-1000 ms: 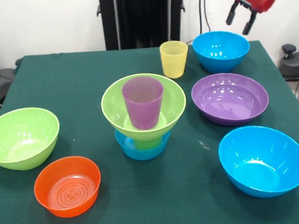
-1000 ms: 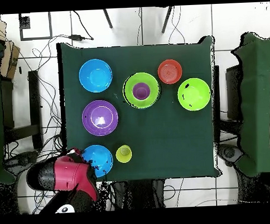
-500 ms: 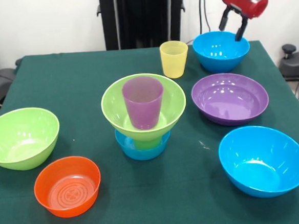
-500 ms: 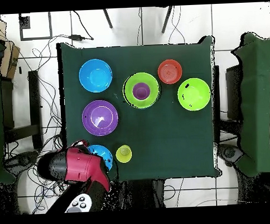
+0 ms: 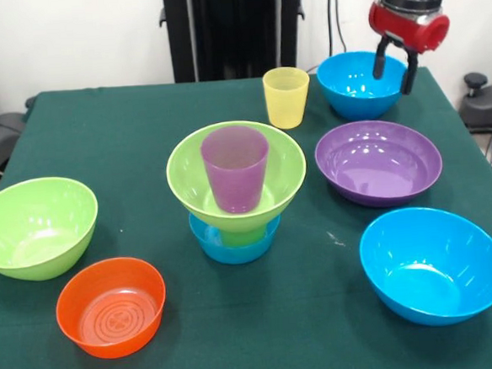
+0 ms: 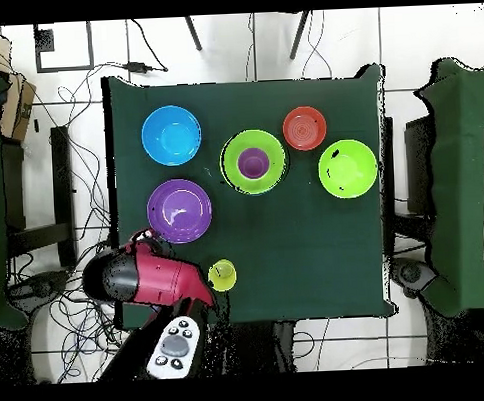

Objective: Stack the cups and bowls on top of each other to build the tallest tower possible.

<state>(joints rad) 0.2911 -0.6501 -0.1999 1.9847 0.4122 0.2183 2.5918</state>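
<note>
The tool [image 5: 395,63], fingers spread and empty, hovers near the blue bowl [image 5: 359,84] at the tabletop's [image 5: 99,136] far right; closing off-centre could tip or skid it toward the yellow cup [image 5: 286,97].

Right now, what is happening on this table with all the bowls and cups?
A robot arm is building a tower: a small blue bowl, a green cup, a green bowl and a purple cup on top. The gripper hangs with open jaws near the far blue bowl, holding nothing yet. The yellow cup and the other bowls sit loose on the table.
</note>
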